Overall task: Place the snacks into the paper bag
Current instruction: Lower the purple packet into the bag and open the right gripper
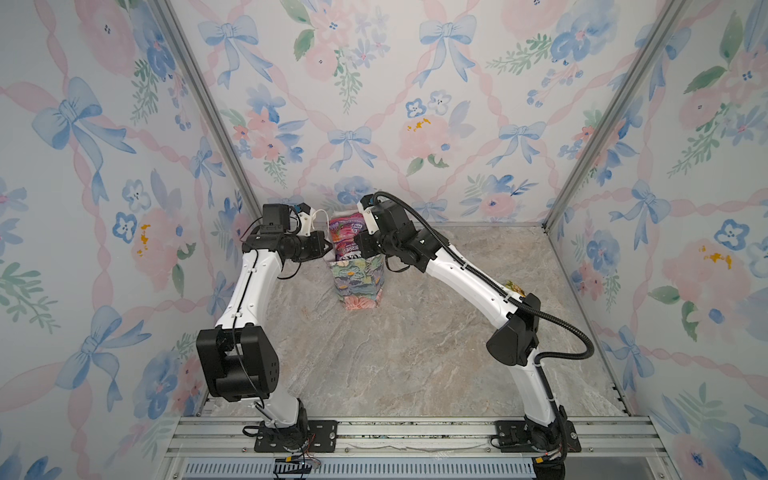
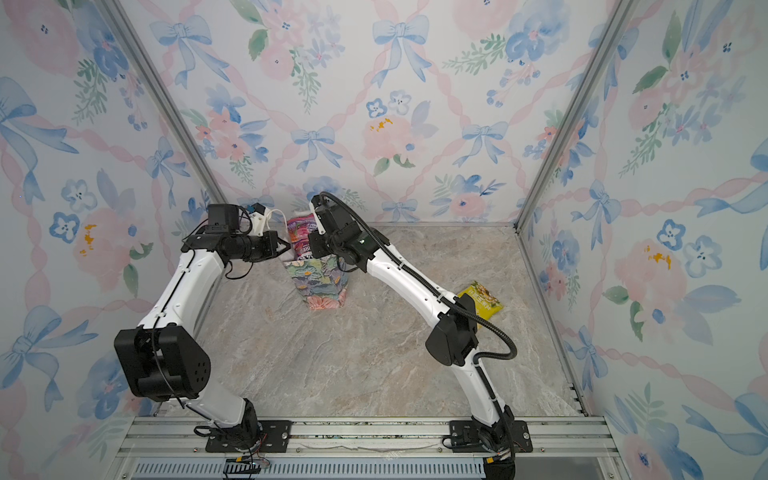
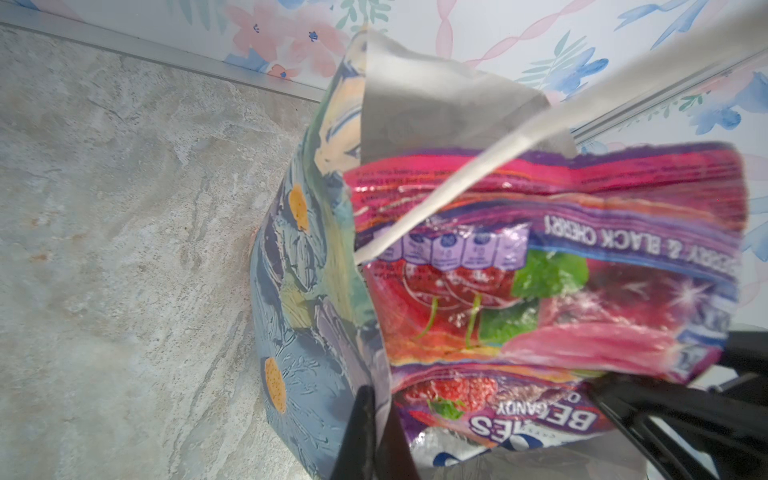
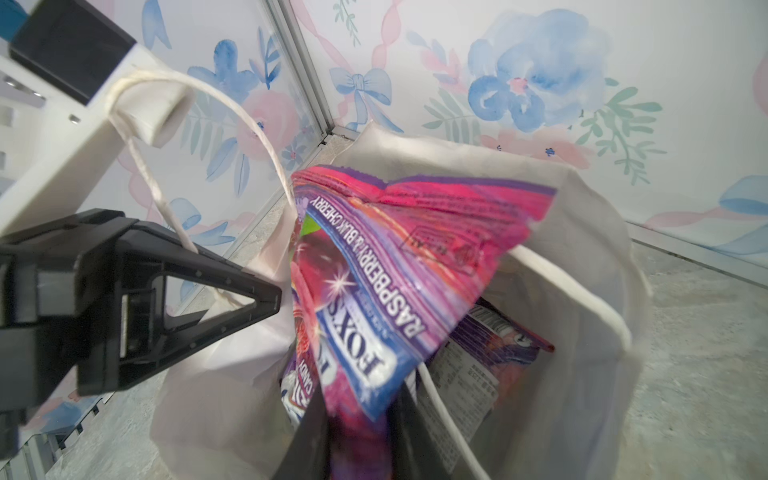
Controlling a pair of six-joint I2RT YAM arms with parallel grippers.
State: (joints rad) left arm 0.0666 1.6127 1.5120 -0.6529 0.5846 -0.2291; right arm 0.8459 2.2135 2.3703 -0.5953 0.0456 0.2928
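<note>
While both arms are rising from the front rail (image 1: 415, 430) and leaning toward the back of the cell, the marble tabletop (image 1: 395, 365) is stretching out between them. Farther back on the right, a yellow packet (image 2: 484, 303) is lying flat on the marble. It is partly hidden behind the right arm and is sitting well apart from the bag.

Beyond it, near the back left, the paper bag (image 1: 359, 286) is standing upright with its mouth open. The left gripper (image 1: 329, 248) is clamping tight on the bag's left rim. In the left wrist view one of its fingers (image 3: 361, 428) is pressing on the printed outside while the white lining is running inside it. A white cord handle (image 4: 137, 83) is looping over the white mount on the left wrist.

Opposite, the right gripper (image 4: 359, 444) is reaching over the mouth and gripping a purple-pink FOX'S packet (image 4: 415, 257) by one end, its jaws closing narrowly on the foil. That packet is slanting up out of the bag's mouth toward the far side. Another snack is already sitting inside: a purple packet with a white label (image 4: 478, 361). Behind everything the floral back wall (image 1: 374, 124) is rising.
</note>
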